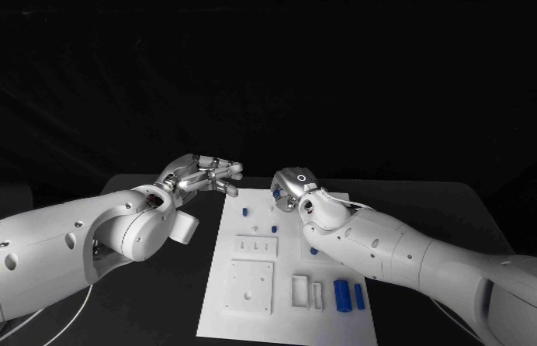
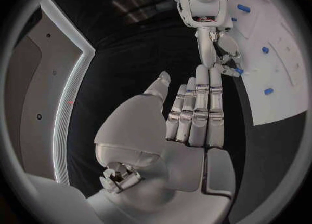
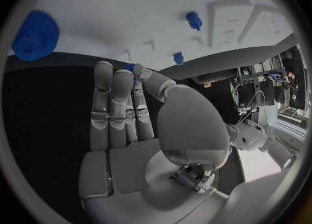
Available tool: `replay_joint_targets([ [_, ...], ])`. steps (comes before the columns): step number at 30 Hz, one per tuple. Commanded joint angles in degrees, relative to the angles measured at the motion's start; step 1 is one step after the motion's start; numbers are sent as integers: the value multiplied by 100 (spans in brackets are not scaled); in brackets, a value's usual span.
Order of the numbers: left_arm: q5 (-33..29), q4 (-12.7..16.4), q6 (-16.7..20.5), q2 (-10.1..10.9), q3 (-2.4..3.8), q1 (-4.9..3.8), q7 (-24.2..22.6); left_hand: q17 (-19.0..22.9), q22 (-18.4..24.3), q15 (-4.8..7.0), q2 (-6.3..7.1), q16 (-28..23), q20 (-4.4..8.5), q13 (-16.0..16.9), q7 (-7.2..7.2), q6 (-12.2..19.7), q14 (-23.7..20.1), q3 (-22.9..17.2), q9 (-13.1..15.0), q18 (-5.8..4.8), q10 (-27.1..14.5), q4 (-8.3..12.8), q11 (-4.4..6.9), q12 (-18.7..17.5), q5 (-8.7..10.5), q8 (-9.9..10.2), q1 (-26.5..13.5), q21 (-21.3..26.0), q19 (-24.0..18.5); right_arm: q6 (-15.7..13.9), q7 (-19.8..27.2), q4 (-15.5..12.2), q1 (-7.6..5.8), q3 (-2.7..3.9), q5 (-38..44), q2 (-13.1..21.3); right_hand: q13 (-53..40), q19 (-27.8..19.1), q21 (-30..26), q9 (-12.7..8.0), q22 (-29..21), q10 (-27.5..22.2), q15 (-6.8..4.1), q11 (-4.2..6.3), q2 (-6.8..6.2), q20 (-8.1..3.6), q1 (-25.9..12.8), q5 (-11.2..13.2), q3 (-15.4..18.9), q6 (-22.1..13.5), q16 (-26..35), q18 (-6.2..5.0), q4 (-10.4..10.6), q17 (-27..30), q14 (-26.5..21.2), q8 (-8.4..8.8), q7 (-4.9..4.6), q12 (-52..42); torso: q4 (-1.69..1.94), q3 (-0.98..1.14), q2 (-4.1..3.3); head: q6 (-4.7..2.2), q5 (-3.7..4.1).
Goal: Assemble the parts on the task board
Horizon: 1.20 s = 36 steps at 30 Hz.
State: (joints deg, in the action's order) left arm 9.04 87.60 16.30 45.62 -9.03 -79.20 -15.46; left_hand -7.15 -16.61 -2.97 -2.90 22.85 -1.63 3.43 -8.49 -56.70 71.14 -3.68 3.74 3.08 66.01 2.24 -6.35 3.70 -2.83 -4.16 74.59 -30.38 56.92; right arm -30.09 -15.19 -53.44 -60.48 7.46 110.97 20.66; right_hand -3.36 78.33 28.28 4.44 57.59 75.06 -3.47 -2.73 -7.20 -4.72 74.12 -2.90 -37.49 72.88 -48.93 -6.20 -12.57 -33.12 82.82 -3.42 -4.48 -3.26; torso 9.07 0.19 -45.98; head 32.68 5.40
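Observation:
The white task board (image 1: 280, 319) lies in the middle of the black table. My right hand (image 1: 296, 191) hovers over the board's far edge and pinches a small blue part (image 3: 132, 68) between thumb and fingertips; the same part (image 2: 239, 70) shows at its fingertips in the left wrist view. My left hand (image 1: 208, 174) hangs just off the board's far left corner, fingers straight, thumb apart, holding nothing. A blue gear (image 3: 34, 36) lies on the board (image 3: 130, 5). Small blue pegs (image 1: 246, 212) (image 1: 273, 228) stand on the board. Two blue cylinders (image 1: 342, 294) lie near its front right.
White raised blocks (image 1: 255, 246) (image 1: 251, 285) and a slotted holder (image 1: 300, 290) stand on the board. My right forearm (image 1: 403, 257) crosses above the board's right side. Bare black table (image 1: 168, 299) runs along the board's left.

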Motion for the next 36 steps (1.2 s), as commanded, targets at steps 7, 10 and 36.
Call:
replay_joint_targets([
  [7,45,6,-90,-24,5,-19,-24,-9,3,16,-2,31,-12,-4,3,18,3,2,-5,37,-41,34,10,-18,-27,19,-44,-14,-34,92,-3,61,-7,2,31,-47,-18,100,-235,10,249,140,11,92,-3,-2,0,-25,-9,27,-24,-29,-6,15,-12,-23,-14,-12,1,-7,-9,7,2],
  [10,45,3,-92,-34,6,-21,-25,-9,3,16,-2,31,-12,-4,3,18,3,2,-5,37,-41,34,10,-18,-27,19,-44,-14,-34,119,15,95,-7,1,19,-69,-18,141,-278,11,323,138,10,92,-3,-2,-6,-31,-3,24,-20,-30,-7,24,-13,-24,-13,-10,11,-7,-13,10,-2],
  [36,56,-60,-116,-105,4,-42,-23,-9,3,16,-2,31,-12,-4,3,18,3,2,-5,37,-41,34,10,-18,-27,19,-44,-14,-34,235,77,276,-5,-4,-25,-168,-19,255,-624,12,684,123,14,87,6,3,-24,-55,-2,6,-29,-28,-27,64,-18,-24,-18,-11,34,-11,-58,34,-22],
])
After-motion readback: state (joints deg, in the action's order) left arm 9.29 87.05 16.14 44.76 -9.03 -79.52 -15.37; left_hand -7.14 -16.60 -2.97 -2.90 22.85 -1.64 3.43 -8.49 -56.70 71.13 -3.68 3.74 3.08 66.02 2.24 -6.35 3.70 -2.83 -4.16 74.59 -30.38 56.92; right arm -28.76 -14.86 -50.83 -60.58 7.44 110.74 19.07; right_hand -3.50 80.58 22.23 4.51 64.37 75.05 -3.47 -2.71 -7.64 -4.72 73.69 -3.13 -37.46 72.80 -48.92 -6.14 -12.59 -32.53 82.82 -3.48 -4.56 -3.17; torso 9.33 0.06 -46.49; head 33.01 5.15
